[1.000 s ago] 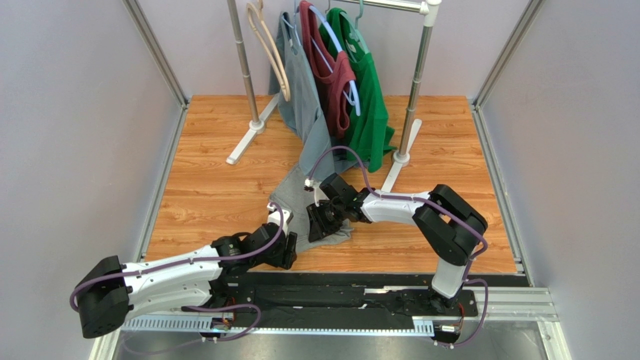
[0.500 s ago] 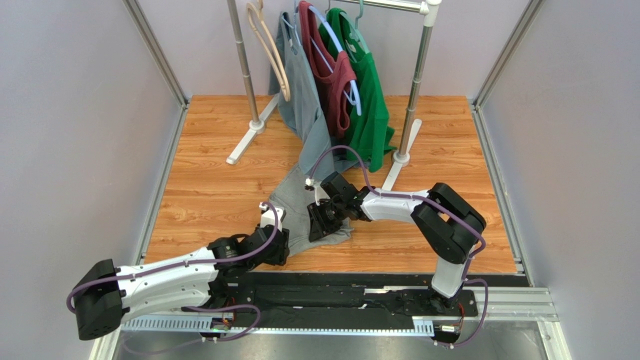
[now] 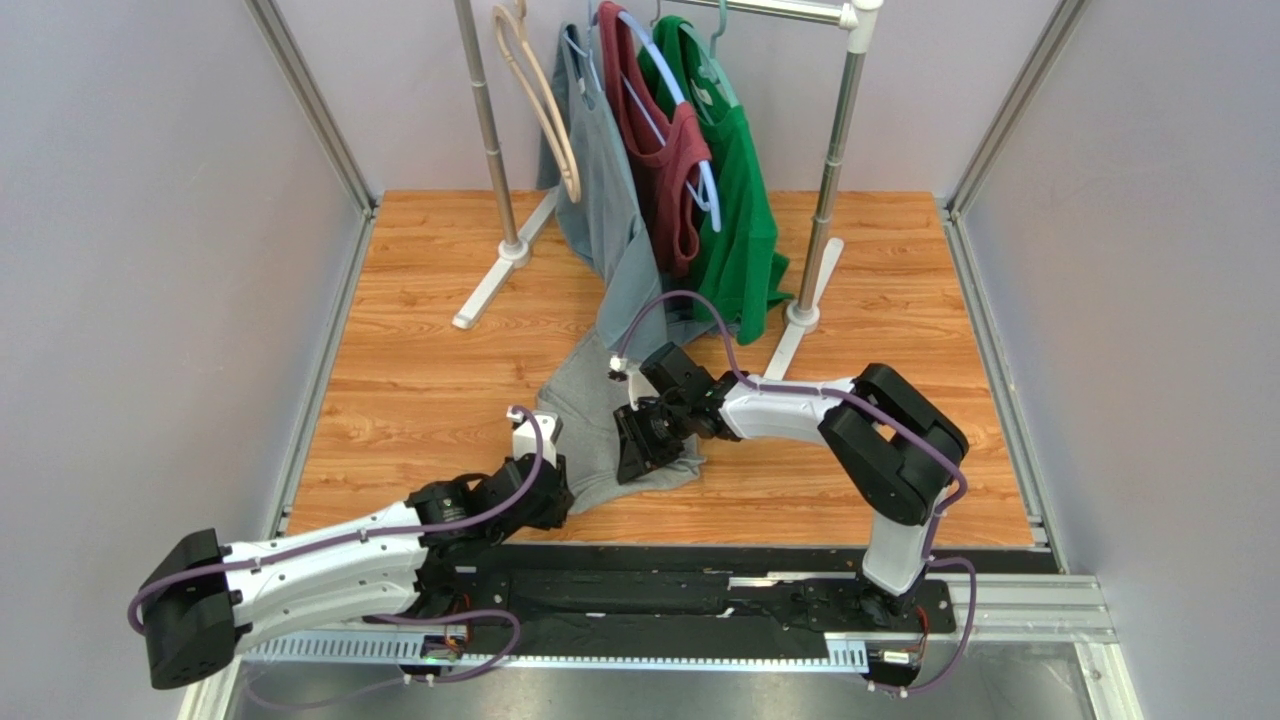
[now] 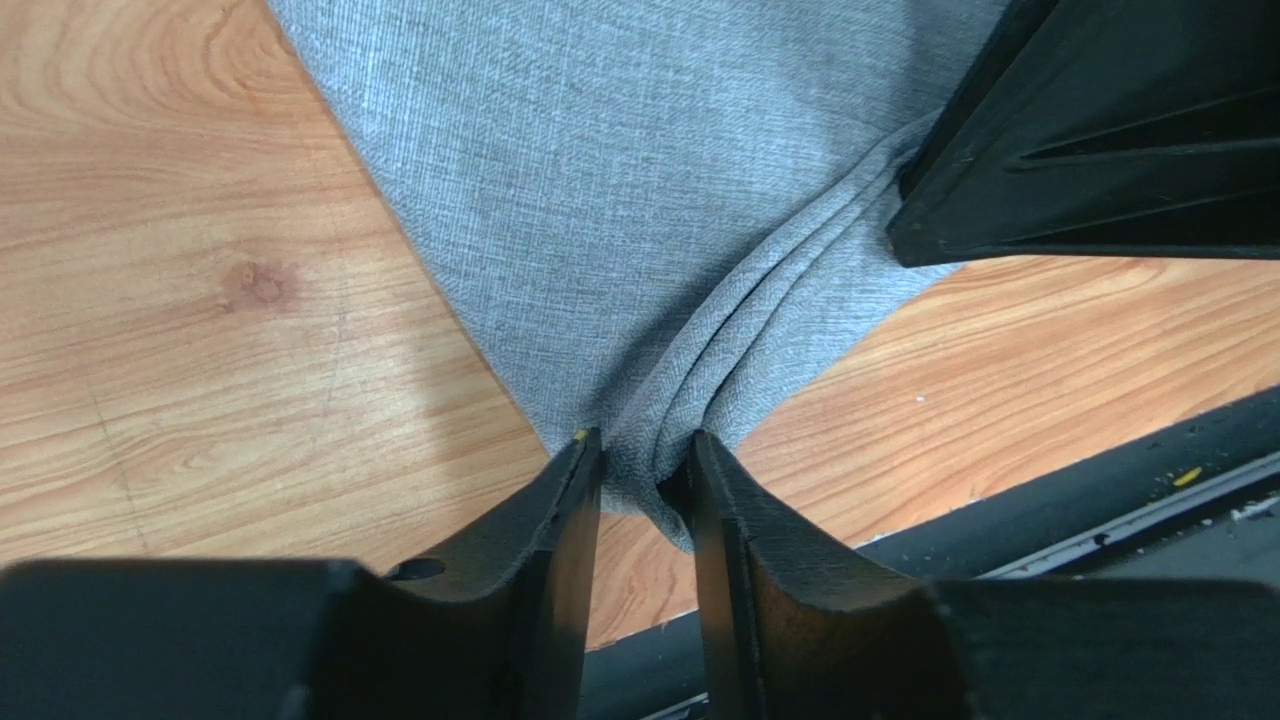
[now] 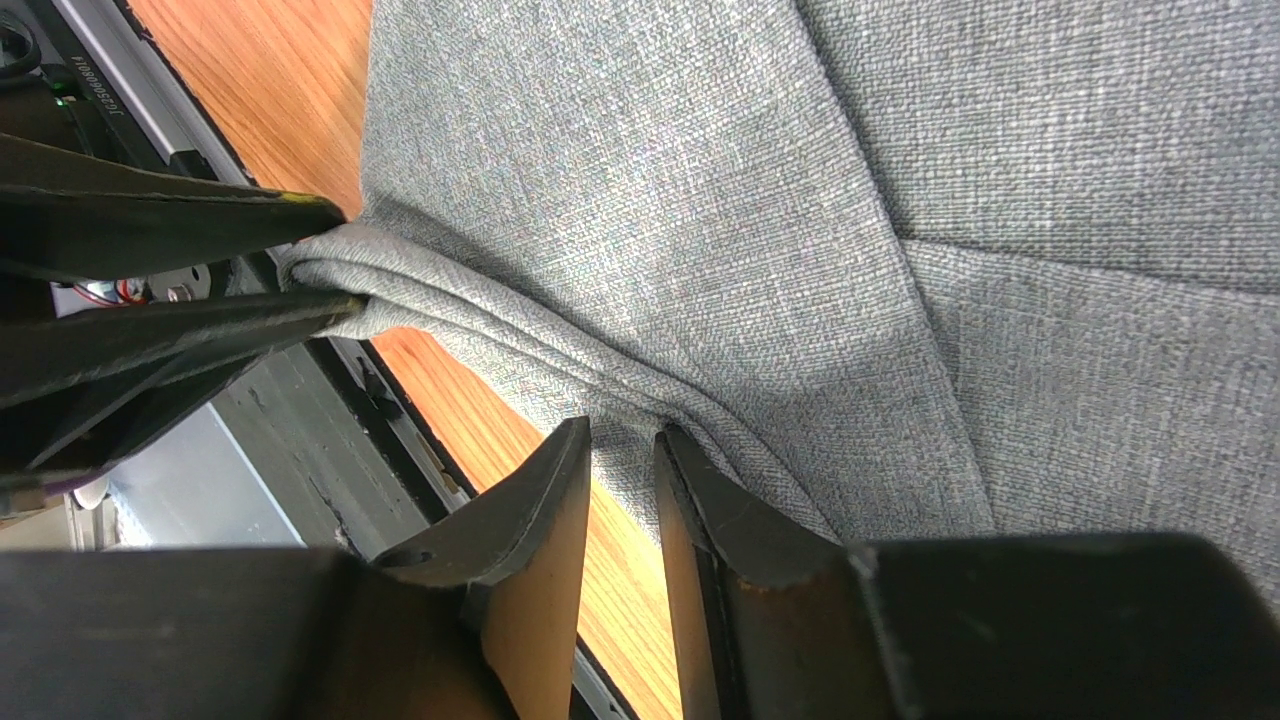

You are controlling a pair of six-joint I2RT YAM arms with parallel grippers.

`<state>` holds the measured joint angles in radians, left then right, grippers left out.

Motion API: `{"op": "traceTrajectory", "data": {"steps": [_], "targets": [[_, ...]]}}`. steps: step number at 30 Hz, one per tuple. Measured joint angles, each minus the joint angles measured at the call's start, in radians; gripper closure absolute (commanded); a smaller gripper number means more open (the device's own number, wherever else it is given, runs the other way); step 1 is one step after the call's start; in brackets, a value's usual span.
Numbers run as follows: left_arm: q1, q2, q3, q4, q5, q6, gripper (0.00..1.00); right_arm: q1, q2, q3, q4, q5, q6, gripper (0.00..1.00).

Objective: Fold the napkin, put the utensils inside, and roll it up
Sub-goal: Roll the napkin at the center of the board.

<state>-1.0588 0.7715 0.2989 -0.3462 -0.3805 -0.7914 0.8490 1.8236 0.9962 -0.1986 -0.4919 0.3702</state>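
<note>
One napkin [image 3: 589, 408] lies by the tabletop's [image 3: 406, 375] front edge. The left gripper [image 4: 646, 477] pinches its bunched corner; the right gripper [image 5: 619, 450] pinches the hem nearby. Bare wood lies open leftward.

White shells clad the left arm [image 3: 323, 558] and right arm [image 3: 781, 408], with bulky black joint housings; a purple cable [image 3: 676, 296] loops along each; the left gripper [image 4: 643, 450] has matte black, tapered wedge fingers [image 4: 526, 555].

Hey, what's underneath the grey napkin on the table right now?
The wooden tabletop shows around the napkin, which lies largely on it. Whatever sits beneath the cloth itself is covered, and no utensil is in view anywhere.
</note>
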Motion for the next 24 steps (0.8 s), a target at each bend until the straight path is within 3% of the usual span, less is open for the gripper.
{"op": "traceTrajectory", "data": {"steps": [3,6,13,16,18,21,24], "targets": [[0.000,0.038,0.000,0.002,-0.011,-0.030,0.94,0.000,0.001,0.000,0.000,-0.002,0.000,0.70],[0.000,0.055,0.001,-0.010,-0.036,-0.077,1.00,0.000,0.002,0.000,0.002,-0.004,0.000,0.71],[0.019,0.126,0.028,-0.029,-0.039,-0.185,0.99,0.000,0.006,0.006,-0.004,-0.006,0.000,0.71],[0.022,0.208,0.091,-0.074,-0.044,-0.215,0.79,0.000,0.006,0.006,-0.005,-0.006,0.000,0.71],[0.022,0.250,0.132,-0.111,-0.050,-0.216,0.56,0.000,0.007,0.006,-0.006,-0.006,0.000,0.71],[0.022,0.253,0.173,-0.143,-0.061,-0.161,0.43,0.000,0.010,0.011,-0.011,-0.006,0.000,0.71],[0.021,0.205,0.200,-0.122,-0.073,-0.079,0.43,0.000,0.015,0.021,-0.023,-0.007,0.001,0.71]]}}
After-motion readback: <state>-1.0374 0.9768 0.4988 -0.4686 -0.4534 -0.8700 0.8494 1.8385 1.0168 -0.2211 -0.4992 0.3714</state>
